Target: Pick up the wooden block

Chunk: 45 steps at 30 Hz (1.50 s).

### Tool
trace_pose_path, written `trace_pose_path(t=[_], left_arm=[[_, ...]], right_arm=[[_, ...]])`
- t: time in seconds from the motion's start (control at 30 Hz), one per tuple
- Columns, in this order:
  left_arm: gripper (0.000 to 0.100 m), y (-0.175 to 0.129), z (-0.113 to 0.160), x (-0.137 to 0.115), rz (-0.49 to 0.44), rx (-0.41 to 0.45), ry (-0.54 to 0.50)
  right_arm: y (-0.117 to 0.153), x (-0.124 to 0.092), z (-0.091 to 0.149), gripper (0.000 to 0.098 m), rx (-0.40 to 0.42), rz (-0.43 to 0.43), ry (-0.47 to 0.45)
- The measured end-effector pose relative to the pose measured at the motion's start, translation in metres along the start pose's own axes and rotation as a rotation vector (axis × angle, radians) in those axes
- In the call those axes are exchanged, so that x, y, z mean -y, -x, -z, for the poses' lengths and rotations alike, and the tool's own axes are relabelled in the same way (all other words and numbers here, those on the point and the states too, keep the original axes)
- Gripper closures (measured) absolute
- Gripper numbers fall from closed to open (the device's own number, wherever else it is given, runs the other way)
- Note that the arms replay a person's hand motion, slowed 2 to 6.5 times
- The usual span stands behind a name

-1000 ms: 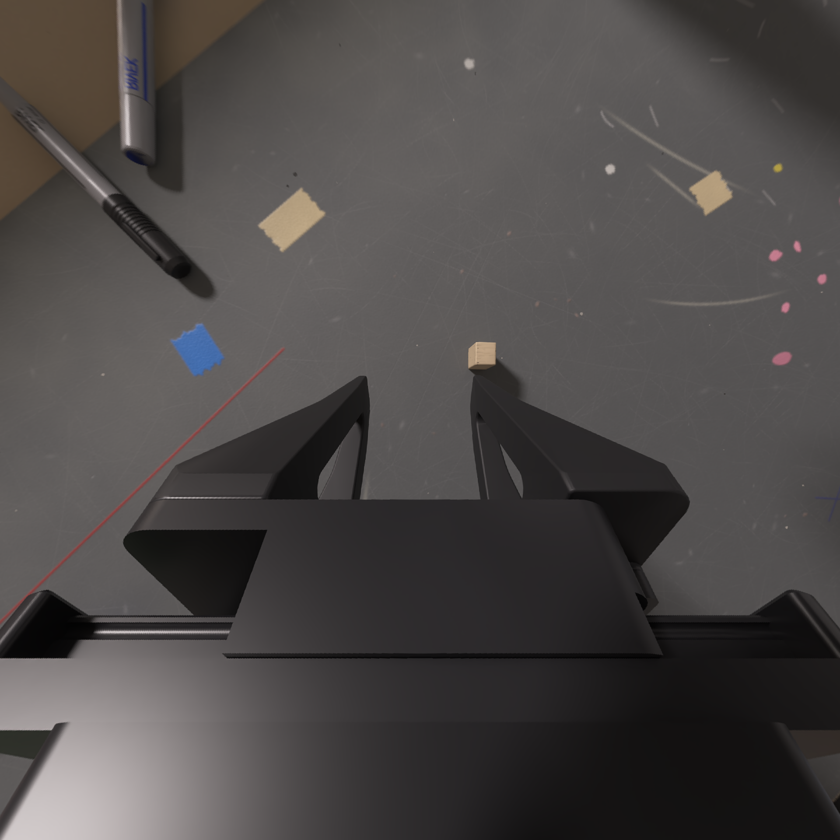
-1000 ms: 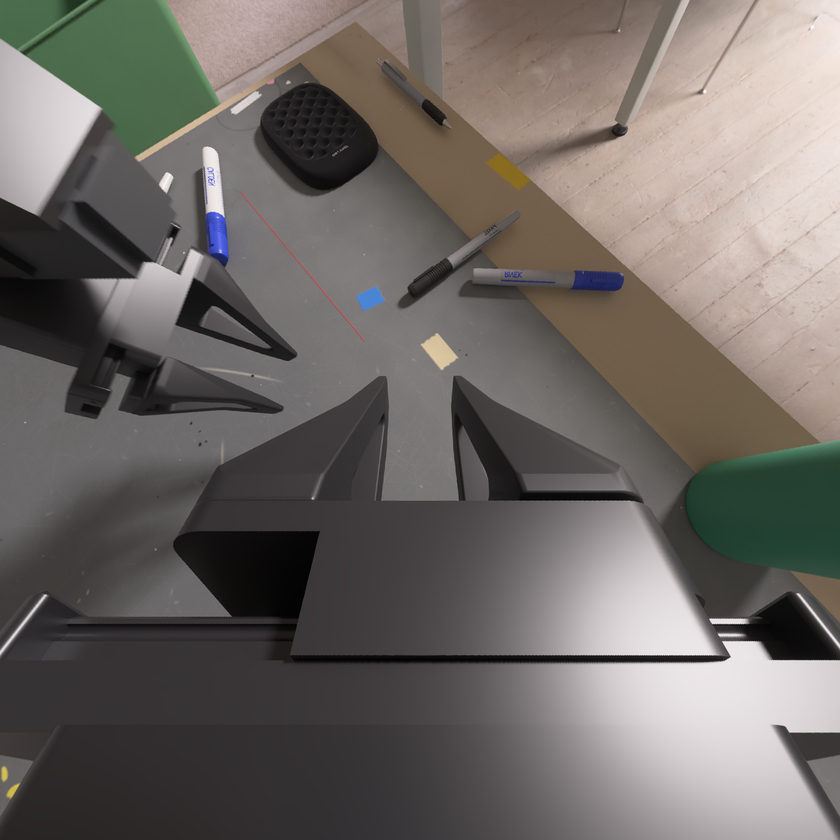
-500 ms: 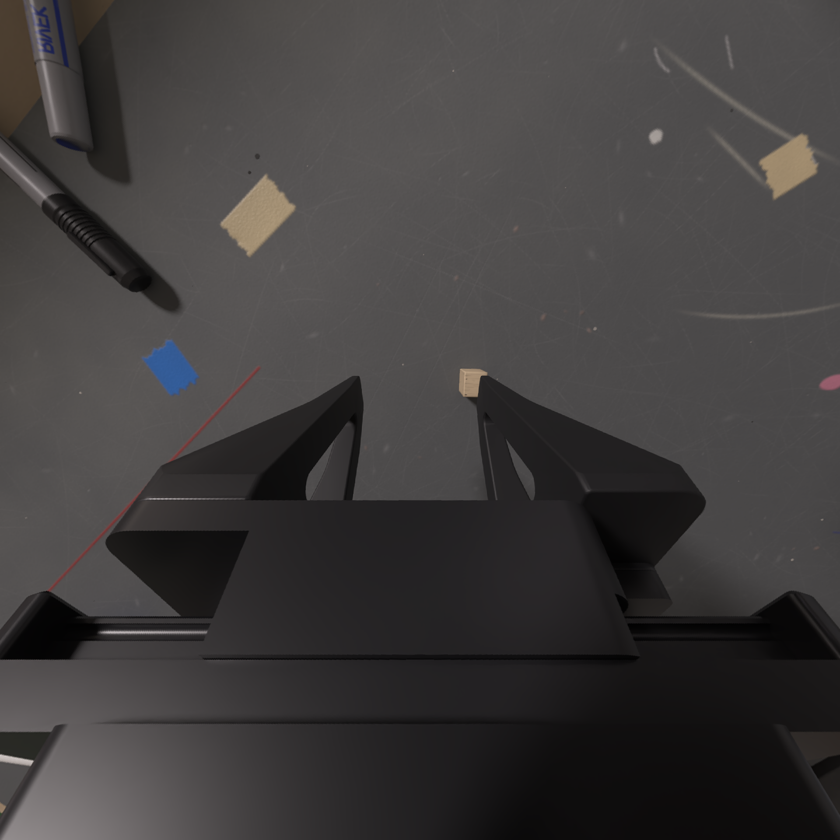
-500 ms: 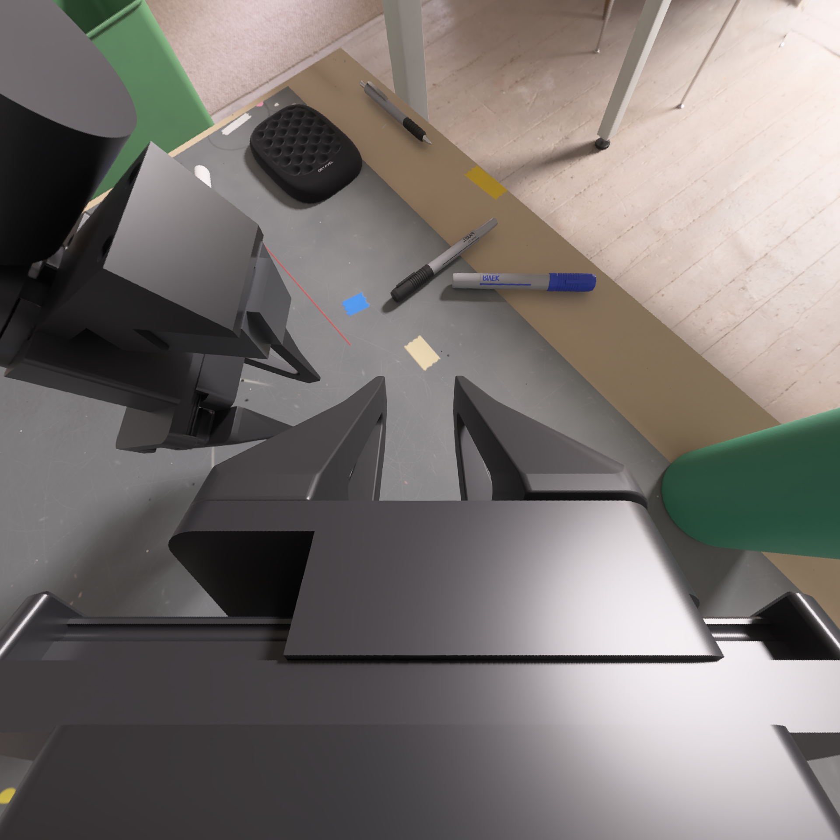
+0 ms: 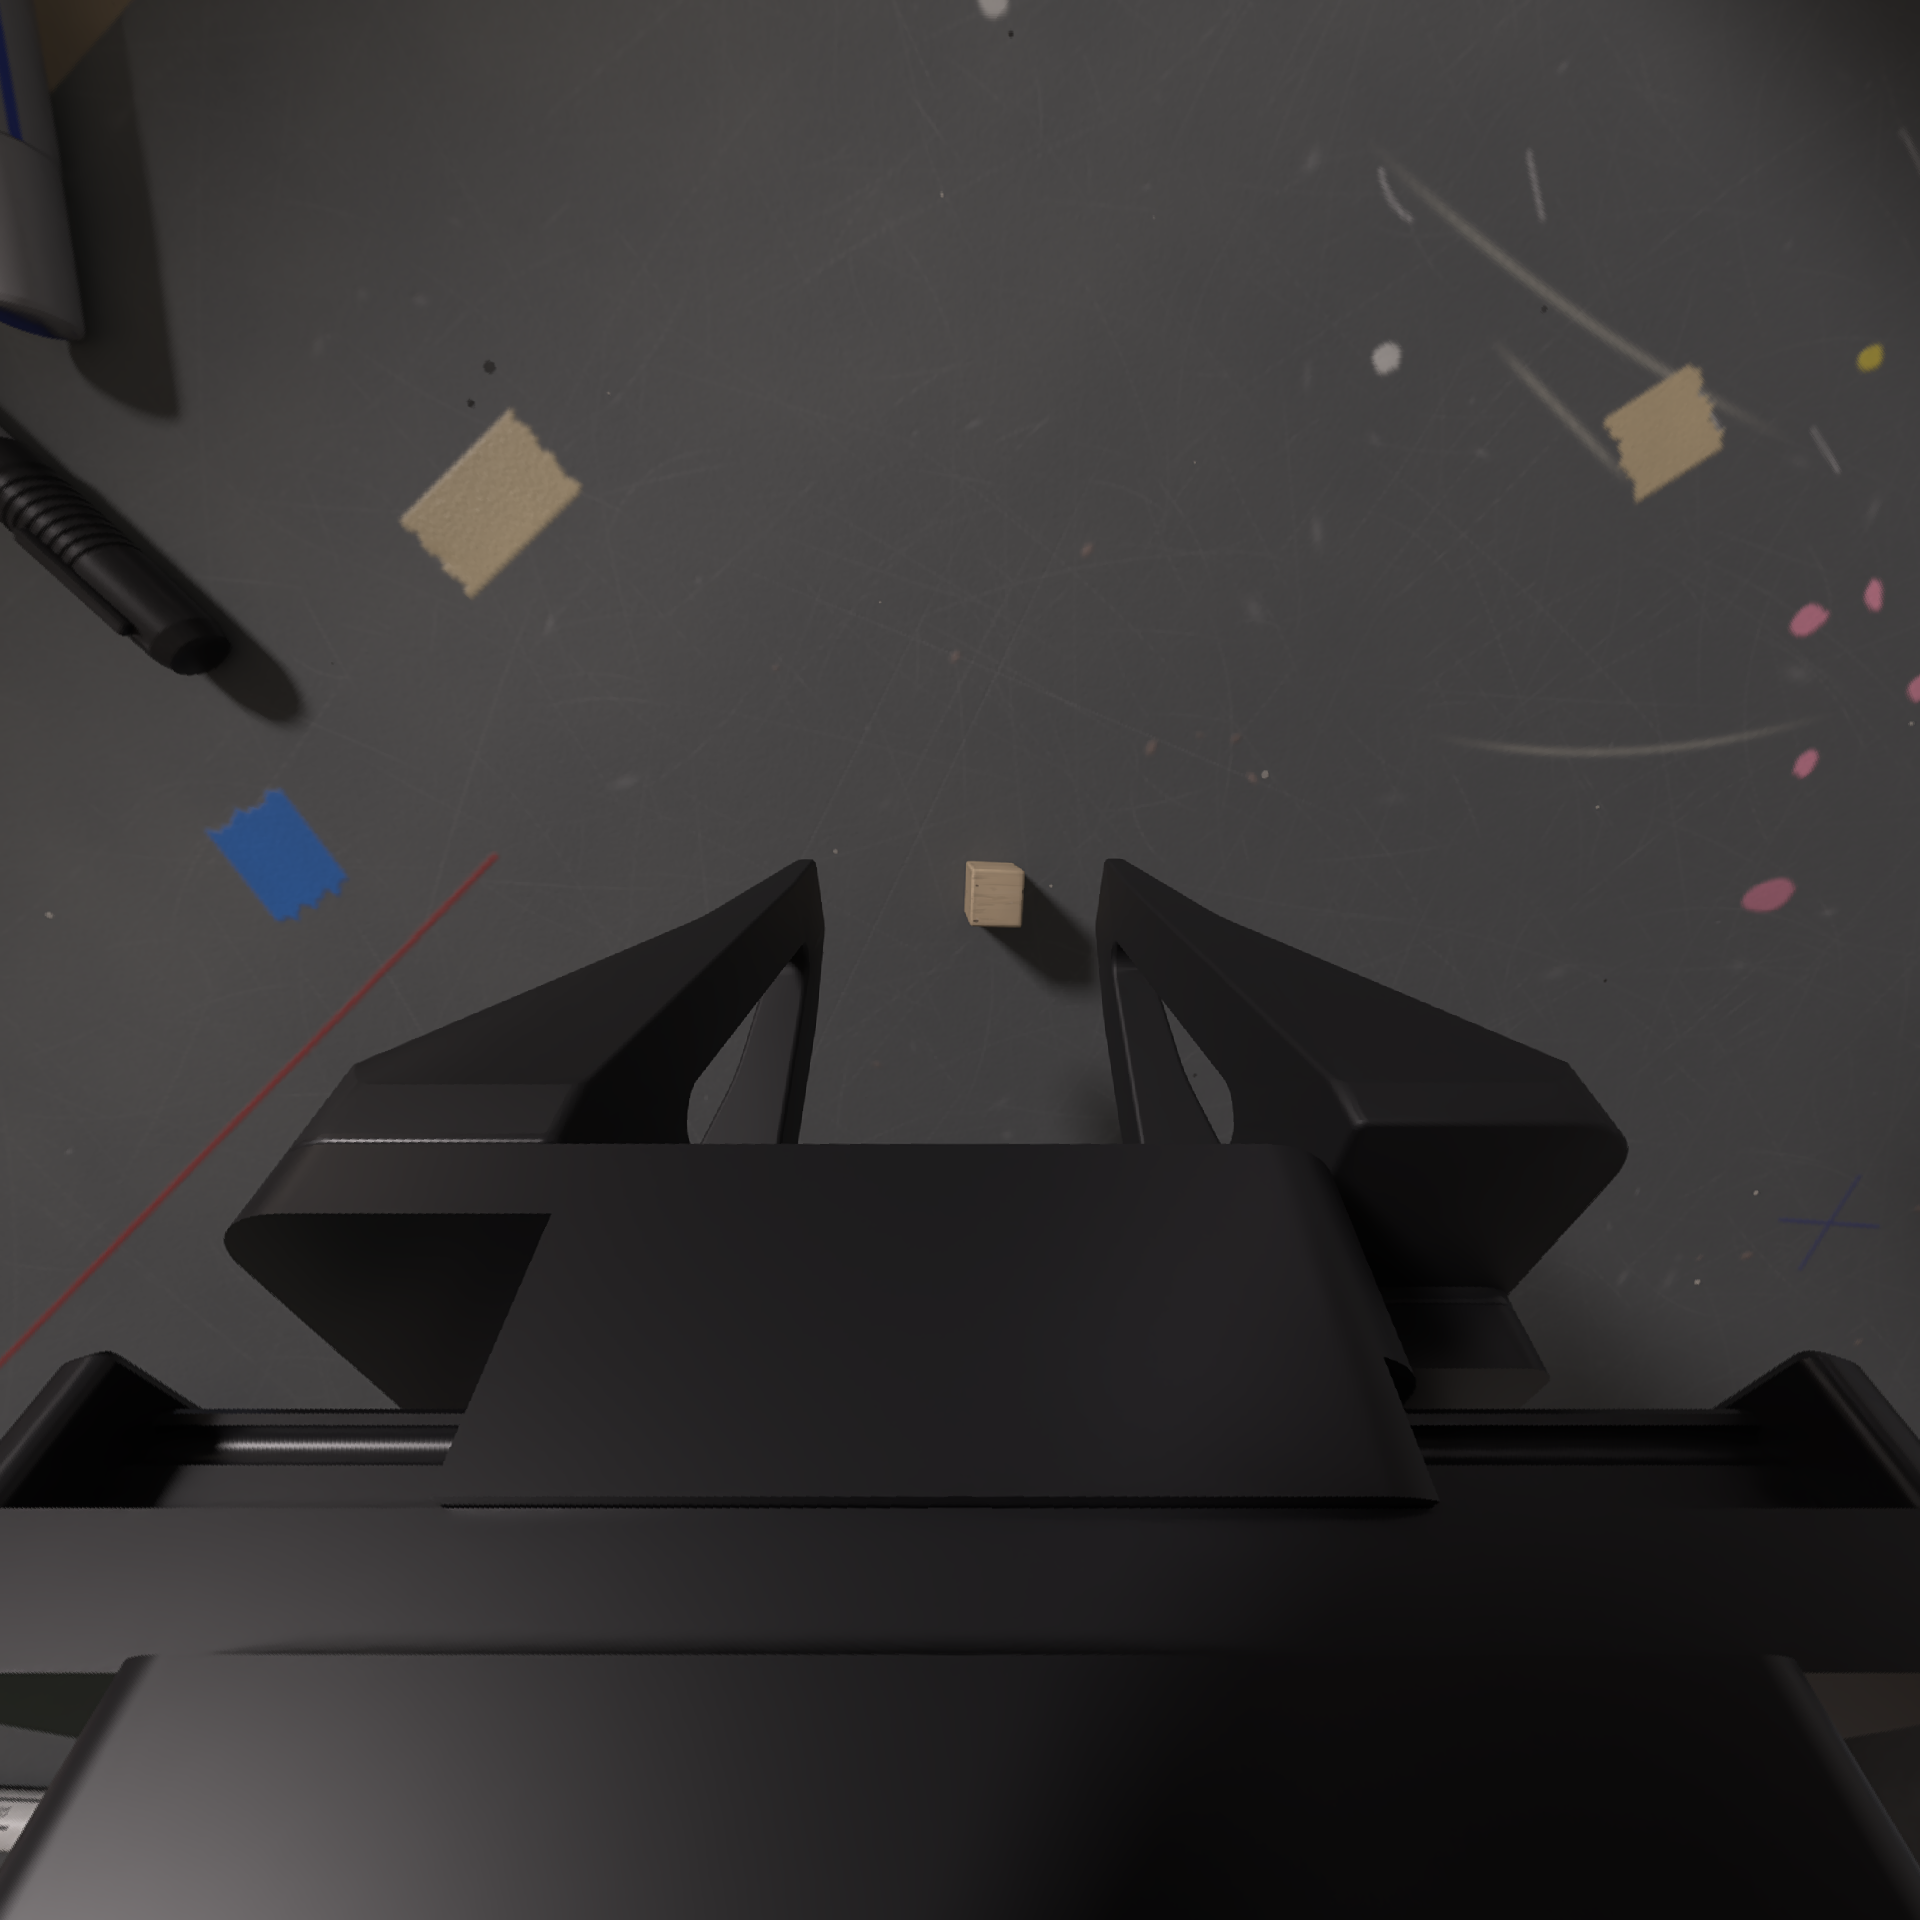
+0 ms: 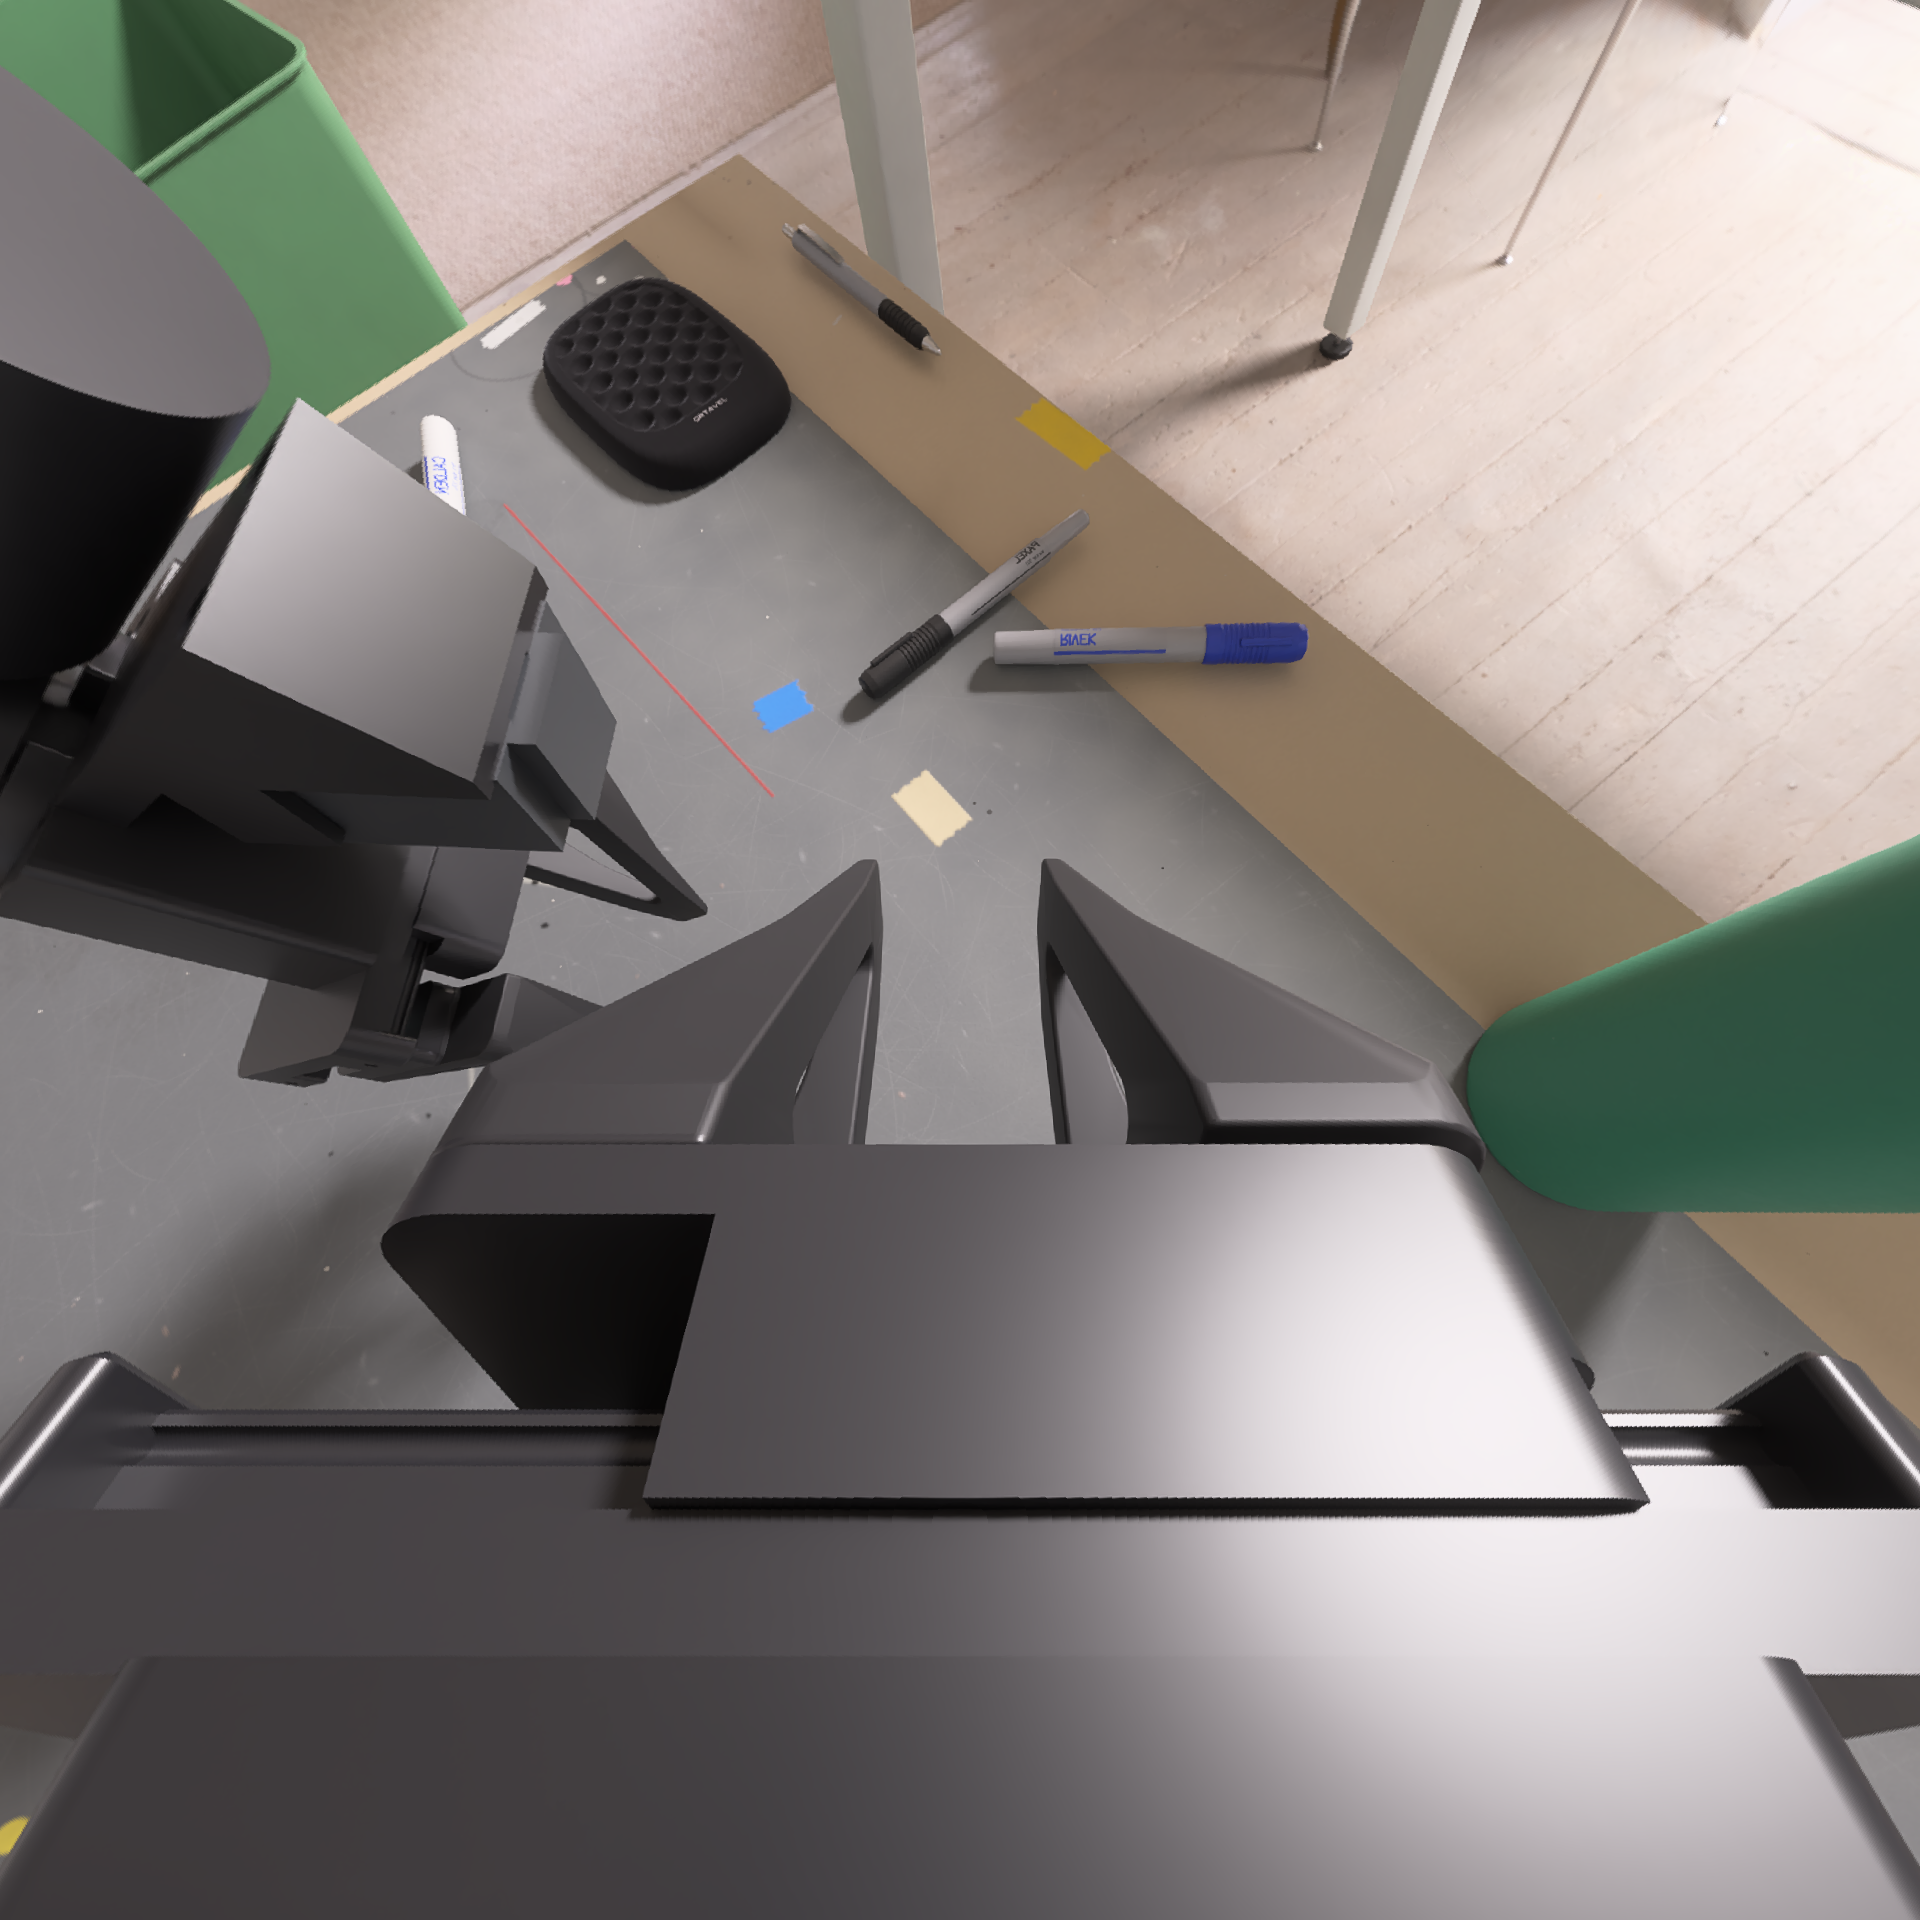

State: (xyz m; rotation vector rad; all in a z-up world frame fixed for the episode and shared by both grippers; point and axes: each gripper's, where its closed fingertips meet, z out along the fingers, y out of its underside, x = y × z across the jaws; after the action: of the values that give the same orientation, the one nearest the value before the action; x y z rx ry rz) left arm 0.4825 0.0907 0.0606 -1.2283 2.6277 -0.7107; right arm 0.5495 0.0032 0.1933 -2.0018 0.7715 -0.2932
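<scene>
A small pale wooden block lies on the dark grey table mat. In the left wrist view my left gripper is open, with the block between its two fingertips, nearer the right one, touching neither. In the right wrist view my right gripper is open and empty above the mat. The left gripper shows there at the left, partly hidden behind my right finger. The block is hidden in that view.
A black pen and a blue-capped marker lie near the mat's edge. A black pad, a white marker, another pen, tape patches and a thin red line are there. Green objects flank the table.
My left gripper has shifted right and opened wider, so the block now sits between its fingertips instead of at the right tip. The right wrist view shows the left arm closer.
</scene>
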Motion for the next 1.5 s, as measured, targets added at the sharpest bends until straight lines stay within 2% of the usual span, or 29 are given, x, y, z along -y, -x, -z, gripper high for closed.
trace_pose_path(t=[0.47, 0.8, 1.17, 1.27, 1.5], left_arm=[[0.054, -0.003, -0.011, -0.013, -0.008, 0.008, 0.051], [0.054, 0.003, -0.029, -0.031, -0.034, 0.064, 0.182], [0.056, 0.006, -0.032, -0.028, -0.045, 0.116, 0.274], [0.060, 0.003, -0.033, -0.028, -0.051, 0.112, 0.308], [0.083, -0.005, -0.036, -0.027, -0.052, 0.073, 0.350]], right_arm=[[-0.002, 0.001, 0.004, 0.0718, 0.003, -0.011, -0.009], [-0.004, 0.001, 0.005, 0.0718, 0.000, -0.016, -0.011], [-0.004, 0.001, 0.005, 0.0718, 0.000, -0.016, -0.011], [-0.004, 0.000, 0.006, 0.0717, 0.000, -0.016, -0.011], [-0.006, 0.000, 0.007, 0.0717, -0.003, -0.019, -0.011]])
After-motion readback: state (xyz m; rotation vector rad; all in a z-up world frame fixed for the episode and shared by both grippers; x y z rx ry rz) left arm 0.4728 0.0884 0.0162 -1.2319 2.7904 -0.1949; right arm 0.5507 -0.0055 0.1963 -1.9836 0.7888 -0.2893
